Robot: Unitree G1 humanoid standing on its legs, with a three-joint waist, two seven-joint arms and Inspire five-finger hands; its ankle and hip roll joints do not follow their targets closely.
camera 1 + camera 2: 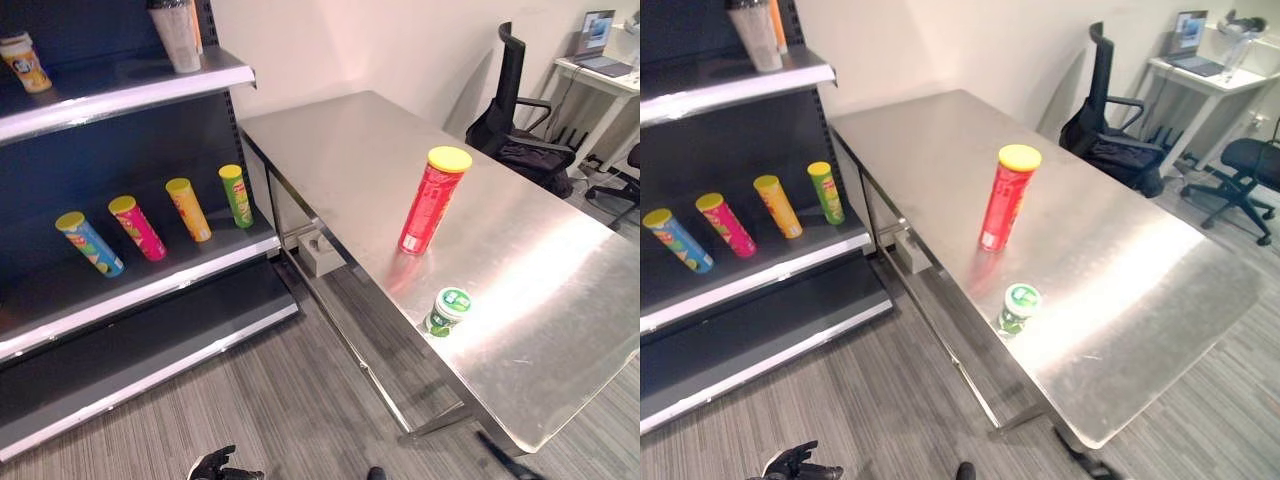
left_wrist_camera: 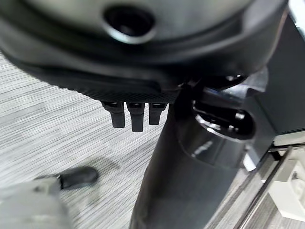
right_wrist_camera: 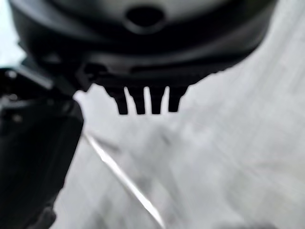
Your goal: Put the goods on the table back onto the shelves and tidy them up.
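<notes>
- Red chip tube (image 1: 430, 203), a tall cylinder with a yellow lid, stands upright on the brushed-steel bench (image 1: 520, 270), well away from either hand.
- Small green-and-white tub (image 1: 447, 311) sits just nearer the bench's front edge than the tube.
- Four coloured tubes (image 1: 150, 222) lean in a row on the dark metal shelf (image 1: 150, 285), far beyond the left hand (image 1: 222, 466).
- Left hand hangs low over the striped grey floor (image 1: 260, 400), fingers (image 2: 132, 117) relaxed, empty.
- Right hand (image 3: 143, 102), in its wrist view, has its fingers straight and holds nothing.
- Both eye views show a second office chair (image 1: 1245, 165).
</notes>
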